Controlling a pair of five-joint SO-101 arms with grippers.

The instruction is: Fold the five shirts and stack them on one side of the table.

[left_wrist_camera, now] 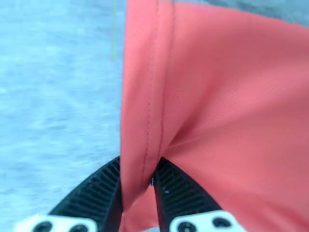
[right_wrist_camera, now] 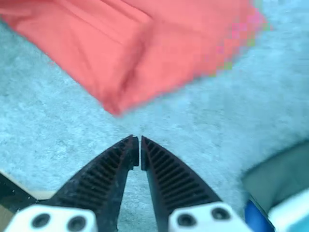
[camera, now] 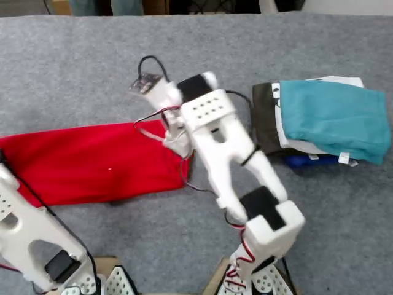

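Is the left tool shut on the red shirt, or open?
Shut on it: the left tool pinches the red shirt at its hem.

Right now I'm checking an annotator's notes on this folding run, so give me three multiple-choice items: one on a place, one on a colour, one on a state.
1. Where on the table is the stack of folded shirts?
A. its left edge
B. its right part
C. its near edge, between the arms

2. What colour is the stack's top shirt?
A. teal
B. yellow
C. black

3. How is the left gripper?
A. open and empty
B. shut and empty
C. shut on the red shirt

Key:
1. B: the high view shows the stack at the right.
2. A: the top shirt is teal.
3. C: the left wrist view shows the hem pinched.
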